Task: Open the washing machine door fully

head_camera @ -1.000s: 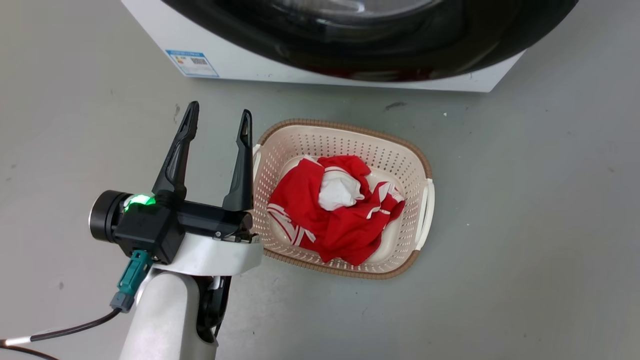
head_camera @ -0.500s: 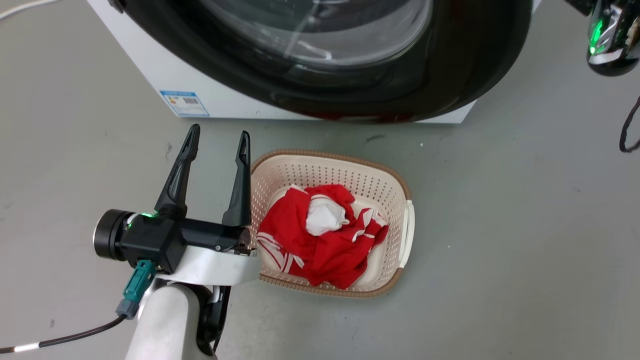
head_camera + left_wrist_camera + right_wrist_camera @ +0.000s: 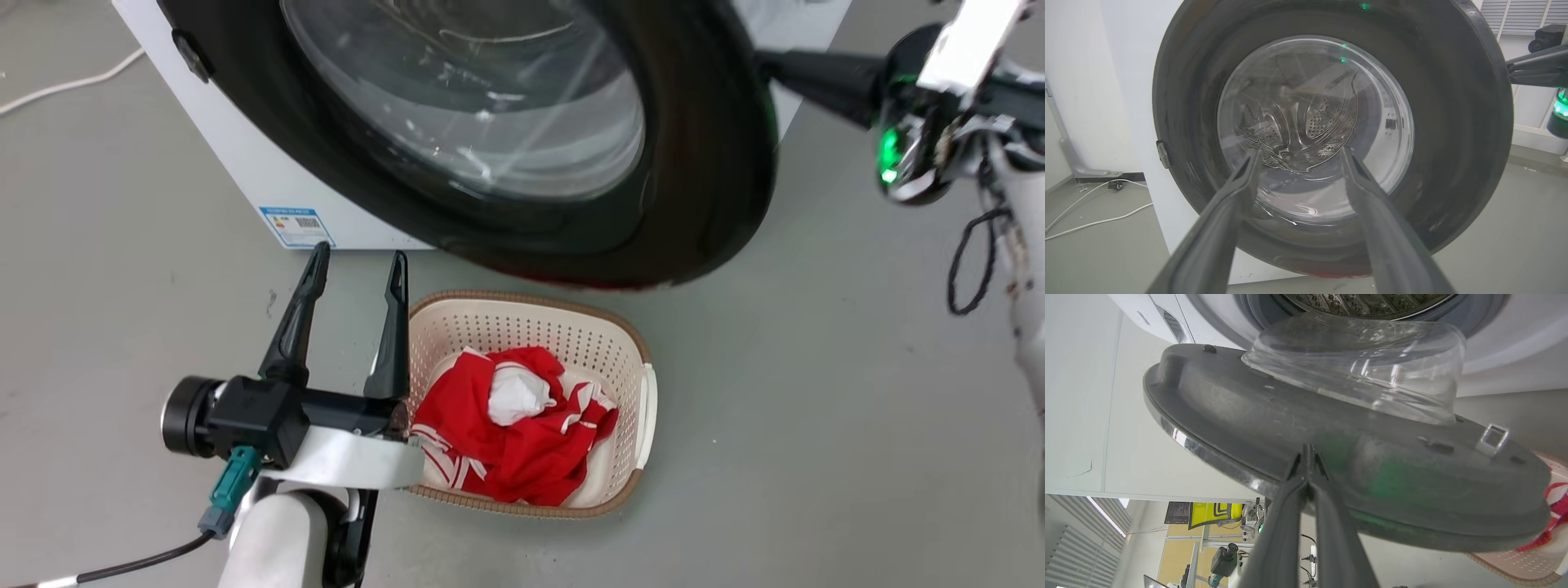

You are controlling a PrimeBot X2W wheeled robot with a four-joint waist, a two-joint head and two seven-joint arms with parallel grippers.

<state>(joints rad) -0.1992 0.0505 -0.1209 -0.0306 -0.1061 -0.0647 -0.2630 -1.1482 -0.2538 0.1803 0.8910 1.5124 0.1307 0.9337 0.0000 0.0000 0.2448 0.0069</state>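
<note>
The washing machine door (image 3: pixel 702 163) stands part-way open, swung out from the white cabinet (image 3: pixel 245 171), and it hangs over the far rim of the laundry basket (image 3: pixel 539 327) on the floor. My right pincer (image 3: pixel 1306 457) has its fingers together. Their tips sit against the door's inner face just inside the rim, on the free side. I see nothing gripped between them, so I judge this to be a hook behind the edge and not a clamp. My left pincer (image 3: pixel 357 255) hangs low beside the basket with its fingers apart and empty, pointing at the door's front.

I expect the door to feel heavy for its size. It is a stiff, thick ring carrying a deep clear glass bowl (image 3: pixel 1363 363), so it should swing as one rigid piece about its hinge and not flex. The glossy black front looks slippery, and fingertips could skate off it. The matt inner face and the lip of the rim look like the surer purchase. I would stay on the rim, far from the hinge, where least force is needed. I would keep off the glass, which I take to be the fragile part, and away from the metal latch (image 3: pixel 1492 437) on the inner face.
</note>
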